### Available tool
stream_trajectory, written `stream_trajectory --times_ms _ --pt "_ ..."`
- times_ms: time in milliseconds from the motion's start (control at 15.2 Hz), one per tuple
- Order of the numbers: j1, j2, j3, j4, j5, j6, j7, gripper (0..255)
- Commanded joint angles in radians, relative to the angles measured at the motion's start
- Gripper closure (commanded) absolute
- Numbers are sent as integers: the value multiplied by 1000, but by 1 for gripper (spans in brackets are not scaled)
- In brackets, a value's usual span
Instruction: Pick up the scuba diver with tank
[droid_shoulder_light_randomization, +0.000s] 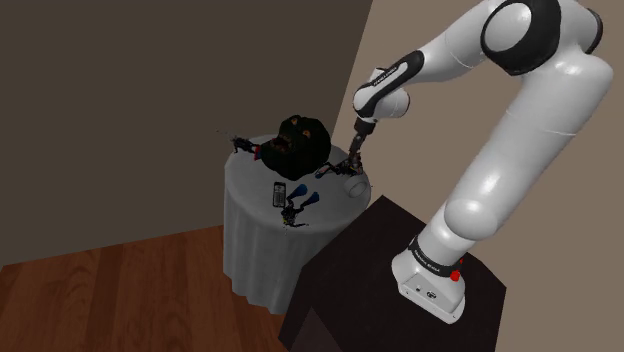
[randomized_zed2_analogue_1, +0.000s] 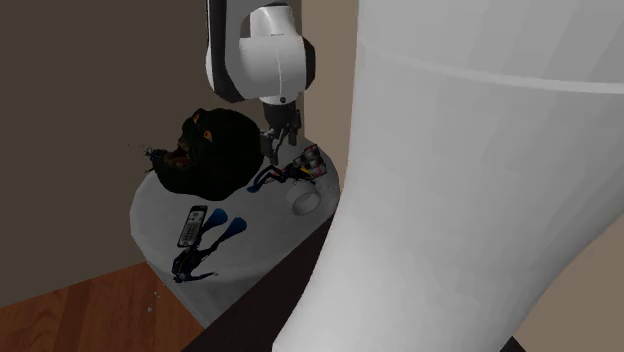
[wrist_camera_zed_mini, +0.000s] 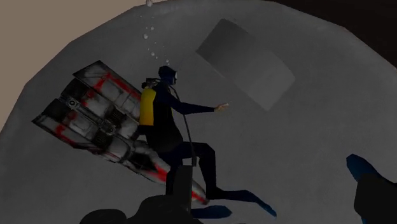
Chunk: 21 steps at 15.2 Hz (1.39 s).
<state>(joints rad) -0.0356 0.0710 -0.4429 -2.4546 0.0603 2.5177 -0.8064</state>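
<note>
Over the table's (droid_shoulder_light_randomization: 262, 250) 3 o'clock edge in the shoulder view, your gripper (droid_shoulder_light_randomization: 354, 160) is hanging nose-down from the arm (droid_shoulder_light_randomization: 520, 150), which is reaching in from the stand (droid_shoulder_light_randomization: 370, 270) at the table's 5 o'clock. You cannot tell whether the gripper is spread or pressed together, nor whether it is touching anything.

Right beneath it the diver (wrist_camera_zed_mini: 167, 124) is lying on the grey tabletop. It is dark-suited and is carrying a yellow tank on its back. It is stretching one arm out and, in the wrist view, trailing blue fins toward the gripper. A grey-and-red toy ship (wrist_camera_zed_mini: 102, 124) is lying against the diver's tank side.

Just beside both, between 3 and 4 o'clock, a white cup (droid_shoulder_light_randomization: 357, 185) is sitting near the rim. A black lump (droid_shoulder_light_randomization: 302, 140) is sitting at 12 o'clock, with a small dark thing (droid_shoulder_light_randomization: 240, 146) beside it at 10 o'clock. Near the middle a remote (droid_shoulder_light_randomization: 279, 195) is lying flat, and at 6 o'clock a second blue-finned figure (droid_shoulder_light_randomization: 298, 208) is lying just beside it.

You are seeing wood floor (droid_shoulder_light_randomization: 120, 300) at 7 o'clock from the table.
</note>
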Motion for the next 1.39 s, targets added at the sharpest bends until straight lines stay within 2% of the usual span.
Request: stream_trajectory --times_ms 0,264,462,1122,1188,1320 --pt "-22 100 0 51 69 34 -93 0" --pt "-89 273 45 157 172 76 -222 0" --pt "-147 396 85 248 219 96 -292 0" --pt "-193 507 140 286 271 168 -333 0" --pt "-195 508 141 285 272 170 -335 255" --pt "-195 508 141 285 272 169 -335 255"
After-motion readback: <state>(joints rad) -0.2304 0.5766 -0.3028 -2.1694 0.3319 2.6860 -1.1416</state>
